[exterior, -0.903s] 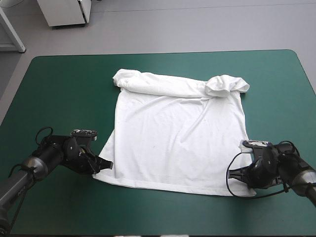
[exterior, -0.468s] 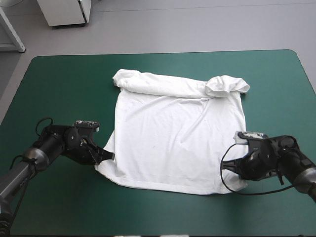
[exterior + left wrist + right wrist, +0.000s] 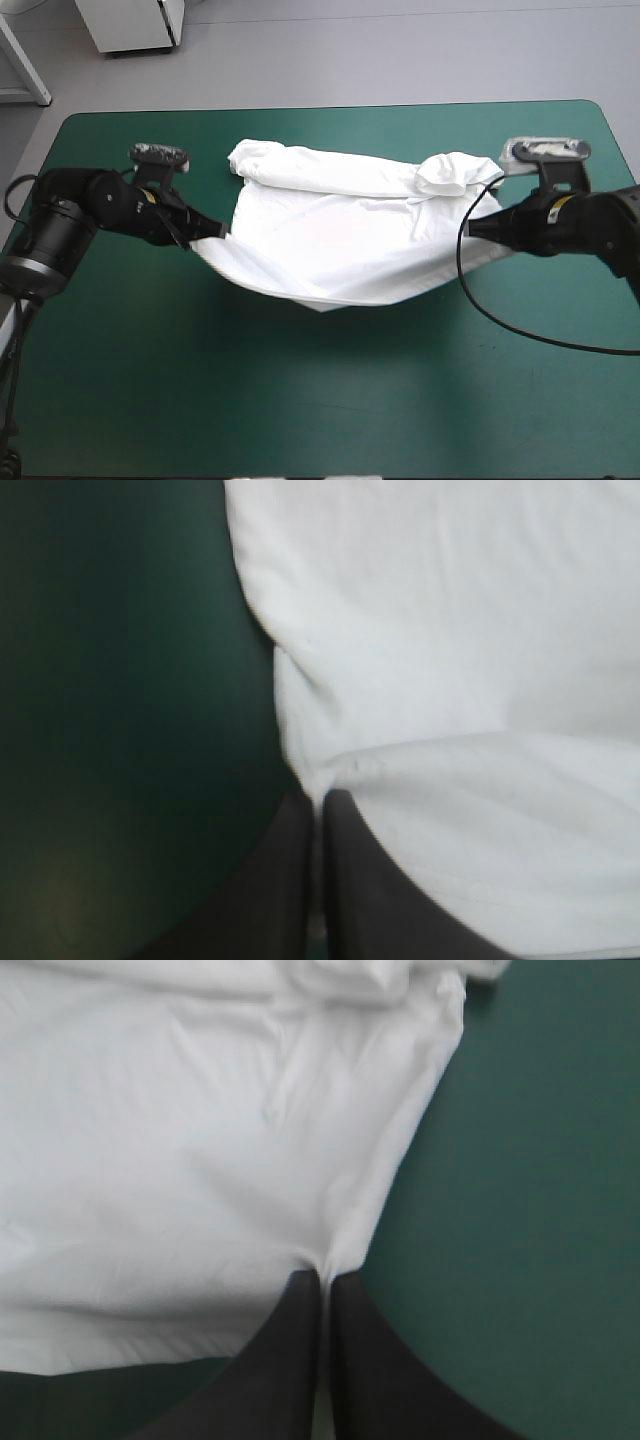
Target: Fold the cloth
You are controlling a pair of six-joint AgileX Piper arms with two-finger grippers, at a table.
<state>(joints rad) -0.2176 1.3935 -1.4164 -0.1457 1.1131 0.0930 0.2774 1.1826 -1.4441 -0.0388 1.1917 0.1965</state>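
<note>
Left gripper point(image 3: 218, 234) and right gripper point(image 3: 480, 228) each pinch a hem corner of the white T-shirt point(image 3: 340, 215), lifted mid-table over the teal-green cover point(image 3: 300, 400); a bottom-up fold appears underway, next needing an even lay-down toward its far end.

The left gripper point(image 3: 218, 236) and right gripper point(image 3: 478, 228) now stand raised and farther from the near edge of the teal-green cover point(image 3: 300, 400). The T-shirt point(image 3: 340, 215) hem, earlier flat, sags between them over its middle.
</note>
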